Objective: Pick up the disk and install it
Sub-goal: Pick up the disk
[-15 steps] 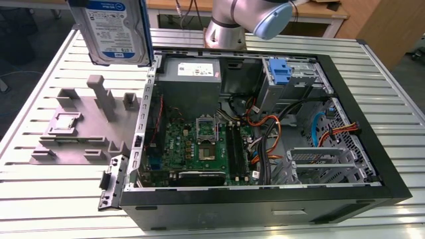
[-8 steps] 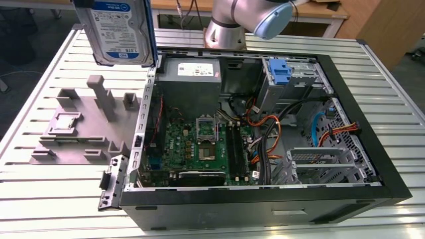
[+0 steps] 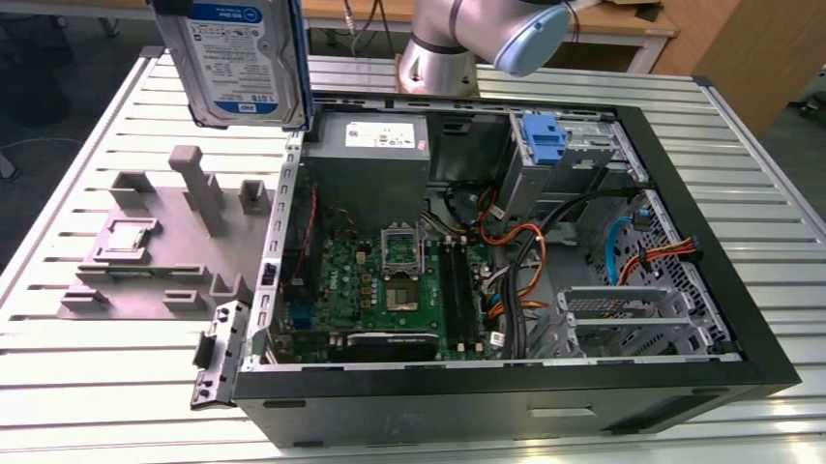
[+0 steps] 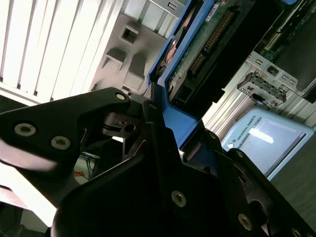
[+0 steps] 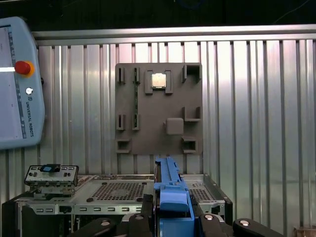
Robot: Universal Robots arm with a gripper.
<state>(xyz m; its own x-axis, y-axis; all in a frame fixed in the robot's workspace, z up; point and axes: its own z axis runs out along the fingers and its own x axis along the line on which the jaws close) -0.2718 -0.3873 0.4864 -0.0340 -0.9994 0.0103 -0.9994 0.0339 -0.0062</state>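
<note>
The disk, a silver drive with a white-and-blue label and a blue bracket, hangs upright in the air at the exterior view's upper left. It is above the slatted table, just outside the open computer case. In the second wrist view my gripper is shut on the disk's blue bracket, and the drive's green circuit-board side faces the camera. The first wrist view shows the bracket edge rising between my black fingers.
A grey fixture plate with upright posts lies on the table to the exterior view's left of the case; a chip sits on it. Inside the case are a grey power-supply box, a motherboard, a blue latch and a drive cage. A teach pendant lies nearby.
</note>
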